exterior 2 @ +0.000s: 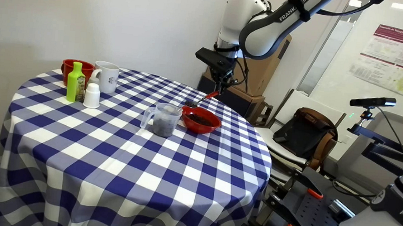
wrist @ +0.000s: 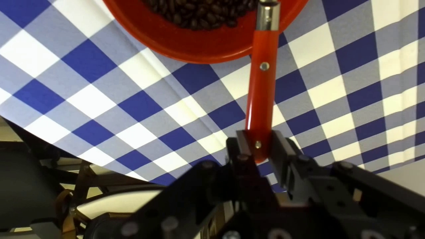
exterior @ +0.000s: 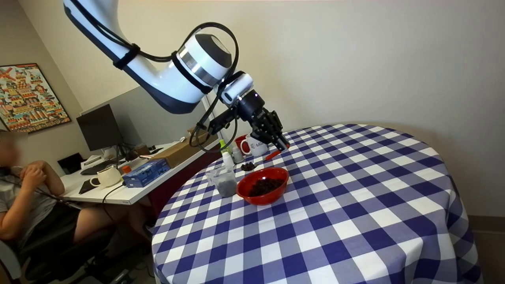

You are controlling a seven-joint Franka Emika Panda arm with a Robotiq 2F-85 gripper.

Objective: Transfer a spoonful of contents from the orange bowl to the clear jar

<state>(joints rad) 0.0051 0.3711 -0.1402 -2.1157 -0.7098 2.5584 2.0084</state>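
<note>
The orange bowl (exterior: 262, 201), glossy red-orange and holding dark beans, stands on the checked tablecloth; it also shows in an exterior view (exterior 2: 200, 128) and at the top of the wrist view (wrist: 199, 49). The clear jar (exterior 2: 165, 121), see-through with a side handle and dark contents in its lower part, stands upright beside the bowl, also in an exterior view (exterior: 225, 184). My gripper (wrist: 259, 142) is shut on the end of the red spoon handle (wrist: 261, 86). The spoon's head (exterior 2: 190, 104), heaped with dark beans, is held above the bowl's far-side rim. The wrist view cuts off the spoon's head; the jar is outside it.
A white mug (exterior 2: 107, 78), a red mug (exterior 2: 69, 67), a green bottle (exterior 2: 75, 85) and a small white container (exterior 2: 92, 95) stand grouped on the table, away from bowl and jar. A person (exterior: 23, 201) sits at a desk beyond the table.
</note>
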